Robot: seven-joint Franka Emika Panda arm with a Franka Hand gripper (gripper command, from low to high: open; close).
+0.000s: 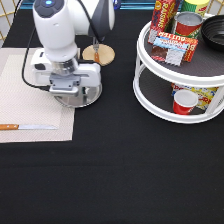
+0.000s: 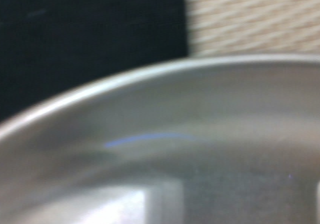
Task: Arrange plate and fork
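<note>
The silver plate [image 1: 89, 96] lies at the right edge of the beige placemat [image 1: 25, 85], half on the black table, mostly hidden under the robot hand. My gripper [image 1: 75, 94] is down right over the plate, at or just above its surface. The wrist view is filled by the plate's rim and centre [image 2: 164, 130], with a corner of the placemat [image 2: 262, 25] beyond it. The fork [image 1: 96, 51] with its brown handle rests across the tan wooden disc [image 1: 105, 55], just toward the exterior view's top from the plate.
A wooden-handled knife [image 1: 27, 127] lies on the placemat's near edge. A white two-tier turntable [image 1: 150, 95] at the exterior view's right holds cans, snack boxes and a red cup [image 1: 184, 102]. The table is covered in black cloth [image 1: 115, 170].
</note>
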